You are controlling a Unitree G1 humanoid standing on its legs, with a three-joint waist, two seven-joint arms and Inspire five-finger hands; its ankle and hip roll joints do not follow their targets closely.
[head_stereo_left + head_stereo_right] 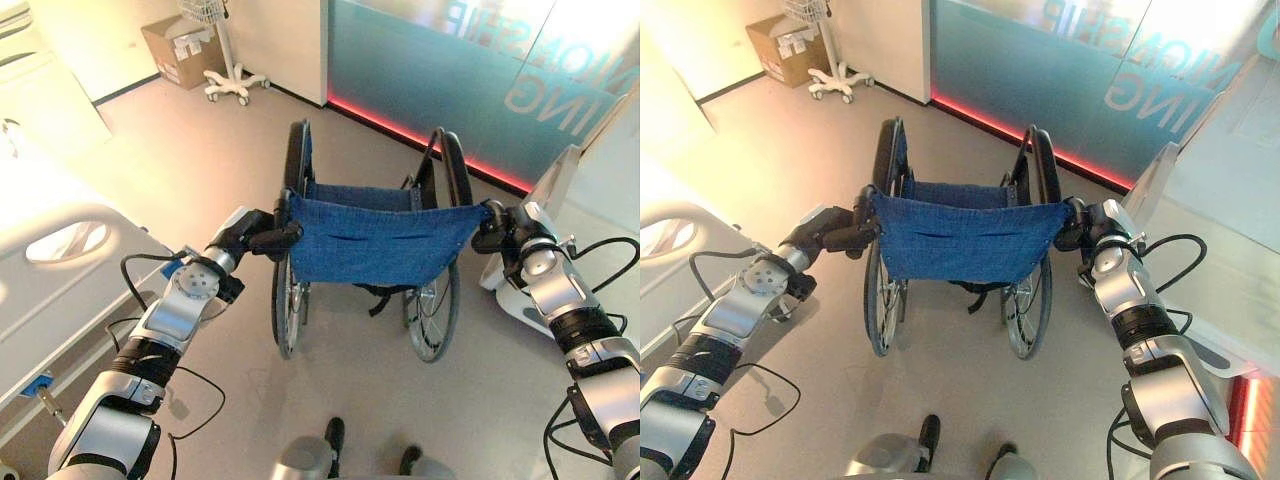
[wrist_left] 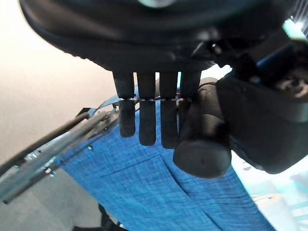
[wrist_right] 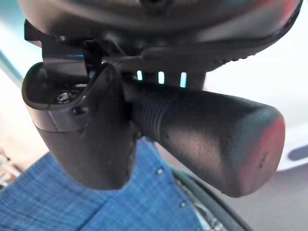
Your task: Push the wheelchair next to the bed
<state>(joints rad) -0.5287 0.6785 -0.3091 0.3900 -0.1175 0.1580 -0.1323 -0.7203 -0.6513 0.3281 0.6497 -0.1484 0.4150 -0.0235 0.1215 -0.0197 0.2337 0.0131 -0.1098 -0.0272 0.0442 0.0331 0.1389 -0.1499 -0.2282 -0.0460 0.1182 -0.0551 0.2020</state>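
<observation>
The wheelchair (image 1: 375, 240), with a blue cloth back and large spoked wheels, stands in the middle of the floor with its back toward me. My left hand (image 1: 245, 232) is curled round its left push handle (image 2: 202, 144), which sits between the fingers (image 2: 147, 120) and the thumb. My right hand (image 1: 500, 228) grips the right push handle (image 3: 211, 139), with the thumb (image 3: 91, 139) wrapped under the ribbed grip. The white bed (image 1: 60, 290) with its side rail lies along the left, about an arm's width from the chair's left wheel.
A cardboard box (image 1: 180, 50) and a white wheeled stand (image 1: 235, 85) sit at the far left. A teal glass wall (image 1: 450, 70) with a red light strip runs ahead to the right. A white machine base (image 1: 560, 190) stands close by the right handle. Bare floor lies ahead left.
</observation>
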